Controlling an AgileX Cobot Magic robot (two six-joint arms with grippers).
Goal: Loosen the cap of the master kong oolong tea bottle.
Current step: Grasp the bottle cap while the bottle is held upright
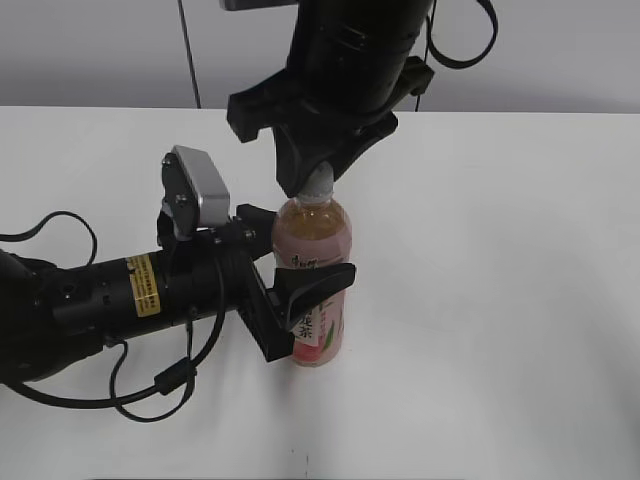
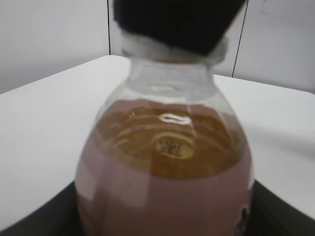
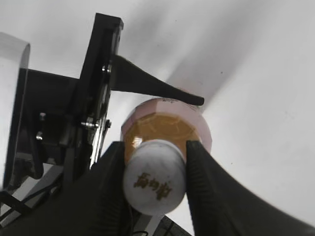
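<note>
— What sits closest to the lens?
— The white cap [image 3: 155, 184], pinched on both sides by the right gripper [image 3: 156, 183] from above.
— And the bottle [image 1: 313, 280]?
— Upright on the white table [image 1: 500, 250], its labelled body clamped between the fingers of the left gripper [image 1: 305, 272], which reaches in from the left.
</note>
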